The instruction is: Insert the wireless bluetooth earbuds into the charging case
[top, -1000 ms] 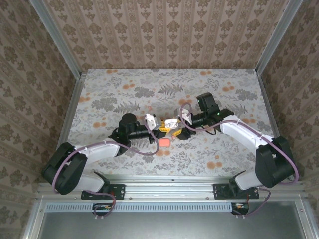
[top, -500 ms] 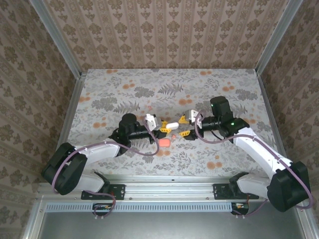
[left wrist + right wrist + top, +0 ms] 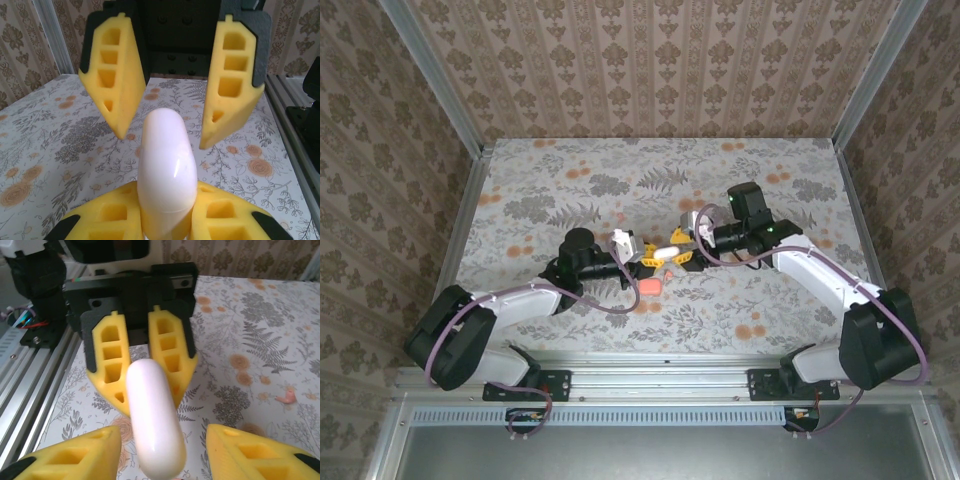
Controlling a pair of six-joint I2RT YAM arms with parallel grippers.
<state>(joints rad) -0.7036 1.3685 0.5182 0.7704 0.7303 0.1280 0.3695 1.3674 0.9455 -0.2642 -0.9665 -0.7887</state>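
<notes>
My left gripper [image 3: 645, 256] is shut on a white, closed, pill-shaped charging case [image 3: 663, 248] and holds it high above the table's middle. In the left wrist view the case [image 3: 167, 165] sticks out from between my left gripper's [image 3: 165, 205] yellow pads. My right gripper [image 3: 682, 248] faces it from the right. Its fingers [image 3: 117, 75] straddle the case's free end. In the right wrist view the case [image 3: 155, 425] lies between the jaws of my right gripper [image 3: 164, 435], which is open with a gap on each side. A tiny coral-pink earbud [image 3: 286, 398] lies on the table beyond.
A coral-pink rounded case [image 3: 651, 285] lies on the floral tabletop [image 3: 570, 180] just in front of the two grippers. Aluminium rails [image 3: 460, 220] and patterned walls close in the table on the left, right and back.
My right arm swung out to the right, then came back to the white case, and its jaws have narrowed around the free end. My left gripper has kept its hold in place.
</notes>
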